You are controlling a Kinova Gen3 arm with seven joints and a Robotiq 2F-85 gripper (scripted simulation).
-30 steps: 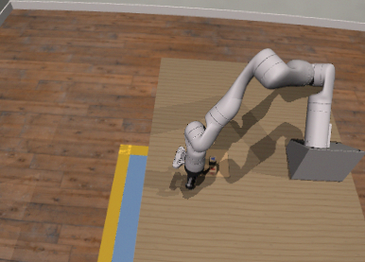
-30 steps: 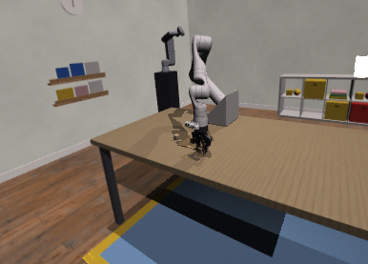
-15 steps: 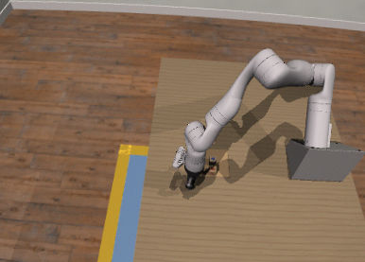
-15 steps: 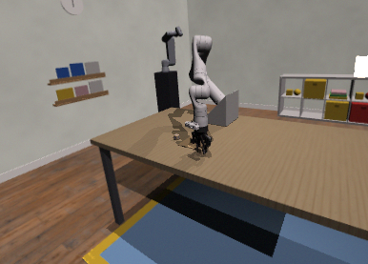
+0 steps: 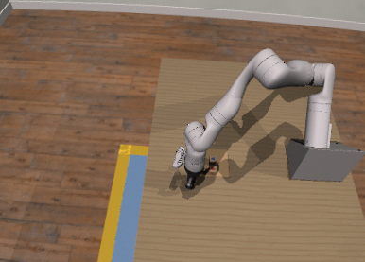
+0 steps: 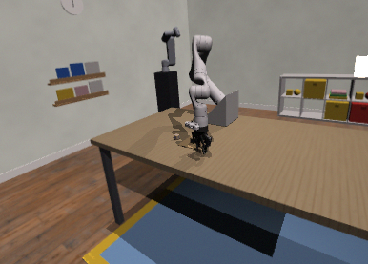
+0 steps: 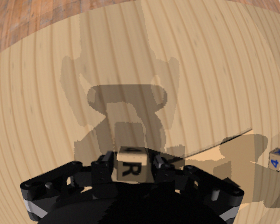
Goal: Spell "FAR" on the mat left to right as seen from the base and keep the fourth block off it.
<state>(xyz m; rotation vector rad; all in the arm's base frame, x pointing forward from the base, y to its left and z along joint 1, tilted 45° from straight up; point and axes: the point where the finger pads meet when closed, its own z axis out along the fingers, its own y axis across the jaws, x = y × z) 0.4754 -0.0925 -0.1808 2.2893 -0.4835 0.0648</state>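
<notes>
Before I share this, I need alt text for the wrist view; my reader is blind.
A block bearing a dark R sits between the gripper's black fingers, grip uncertain, over a wooden tabletop. At right, a block with a blue mark is partly cut off beside a shadowed tan mat.
</notes>
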